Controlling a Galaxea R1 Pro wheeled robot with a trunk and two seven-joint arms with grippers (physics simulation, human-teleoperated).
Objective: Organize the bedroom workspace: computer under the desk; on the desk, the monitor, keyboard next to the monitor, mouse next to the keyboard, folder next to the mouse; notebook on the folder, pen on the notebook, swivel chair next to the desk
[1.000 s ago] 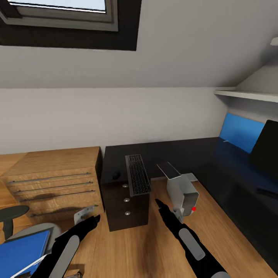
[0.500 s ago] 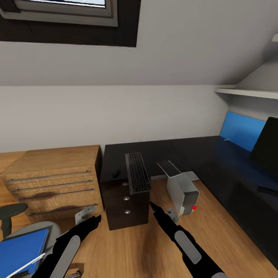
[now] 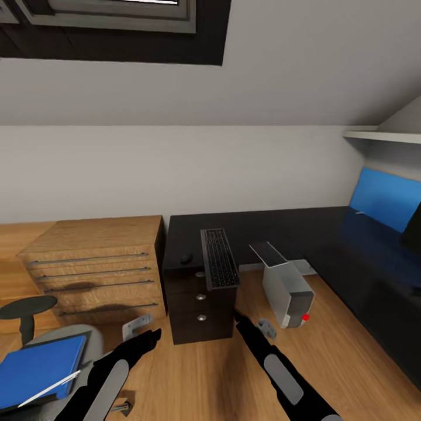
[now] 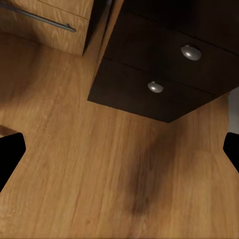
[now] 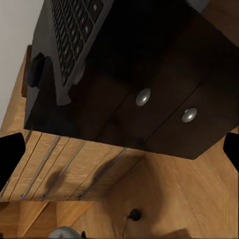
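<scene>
The keyboard (image 3: 220,266) lies on the black counter (image 3: 304,225) above its dark drawer block (image 3: 199,307), one end overhanging. The computer (image 3: 287,287) stands on the floor at its 3 o'clock. At 8 o'clock, the folder (image 3: 38,368) rests on the swivel chair (image 3: 29,327). Left pincer (image 4: 119,149) and right pincer (image 5: 119,149) both spread wide, empty.

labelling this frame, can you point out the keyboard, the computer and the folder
keyboard (image 3: 220,266), head view, middle of the key field
computer (image 3: 285,286), head view, light-grey side panel
folder (image 3: 40,369), head view, blue cover on the chair seat
</scene>
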